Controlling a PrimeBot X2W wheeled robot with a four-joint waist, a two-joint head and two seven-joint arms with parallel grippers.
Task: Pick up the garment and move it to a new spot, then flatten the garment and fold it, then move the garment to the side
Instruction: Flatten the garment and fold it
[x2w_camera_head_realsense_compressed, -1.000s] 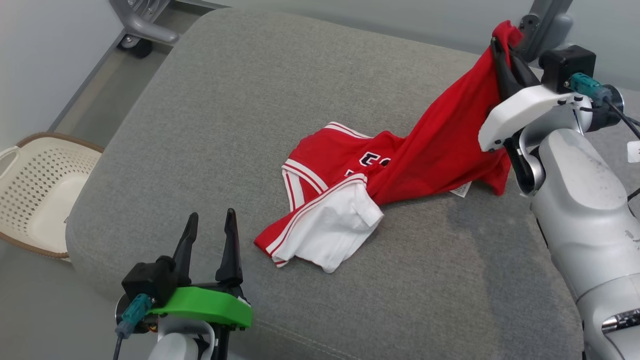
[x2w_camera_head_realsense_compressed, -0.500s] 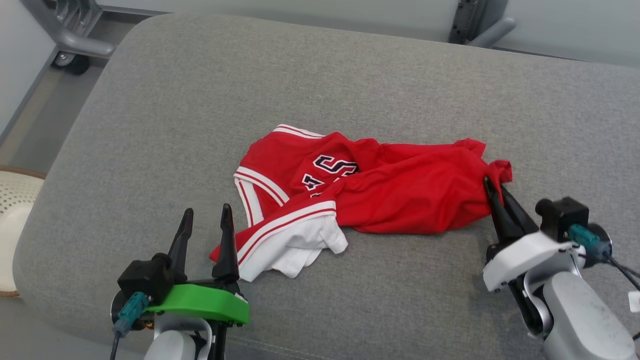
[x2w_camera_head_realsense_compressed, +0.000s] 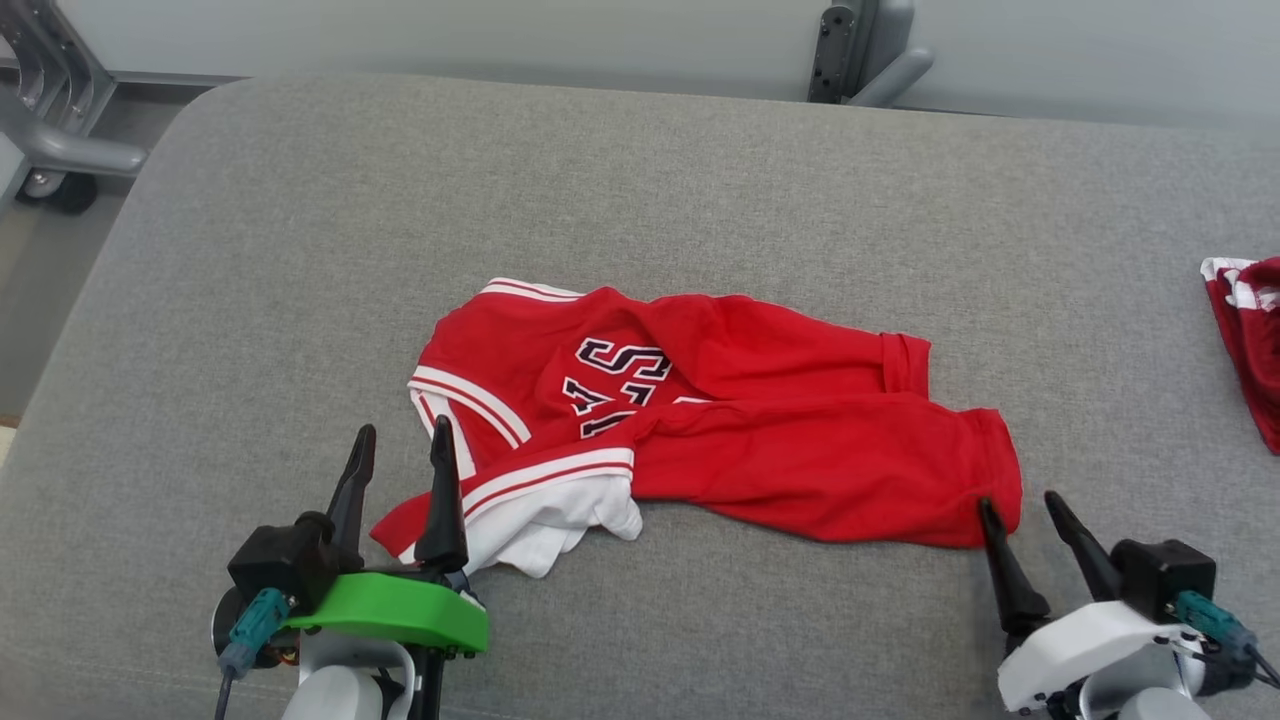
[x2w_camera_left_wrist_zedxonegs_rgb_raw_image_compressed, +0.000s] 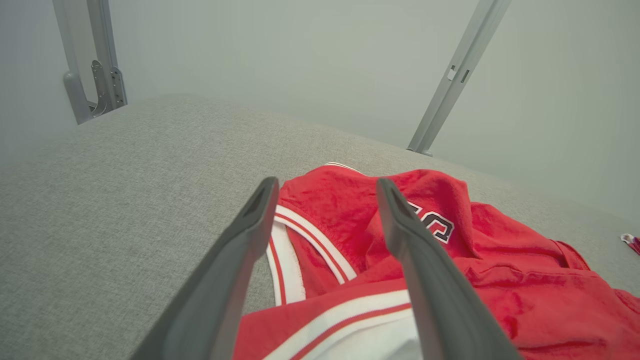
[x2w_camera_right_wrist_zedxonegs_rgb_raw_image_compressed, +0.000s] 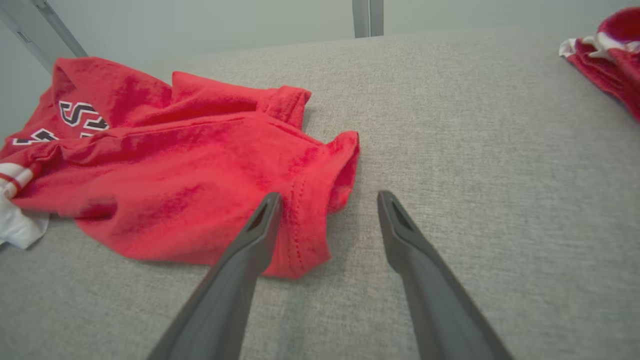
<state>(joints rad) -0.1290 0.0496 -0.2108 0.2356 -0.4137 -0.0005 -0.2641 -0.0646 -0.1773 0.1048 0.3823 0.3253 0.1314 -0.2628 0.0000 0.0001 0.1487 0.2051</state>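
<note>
A red garment (x2w_camera_head_realsense_compressed: 760, 450) with white stripes and dark letters lies crumpled on the grey cushion (x2w_camera_head_realsense_compressed: 640, 190), its white part (x2w_camera_head_realsense_compressed: 545, 515) at the lower left. My left gripper (x2w_camera_head_realsense_compressed: 400, 445) stands open over the garment's striped left edge (x2w_camera_left_wrist_zedxonegs_rgb_raw_image_compressed: 300, 240). My right gripper (x2w_camera_head_realsense_compressed: 1020, 508) is open and empty, just at the garment's red right hem (x2w_camera_right_wrist_zedxonegs_rgb_raw_image_compressed: 310, 220), one finger against the cloth.
A second red and white cloth (x2w_camera_head_realsense_compressed: 1245, 340) lies at the cushion's right edge, also in the right wrist view (x2w_camera_right_wrist_zedxonegs_rgb_raw_image_compressed: 607, 55). Grey metal frame posts (x2w_camera_head_realsense_compressed: 860, 50) stand behind the cushion, another frame (x2w_camera_head_realsense_compressed: 50, 130) at far left.
My right gripper lowered the red hem from high up onto the cushion, then let go and opened. The head camera turned, shifting the whole picture. The left gripper moved a little sideways, staying open.
</note>
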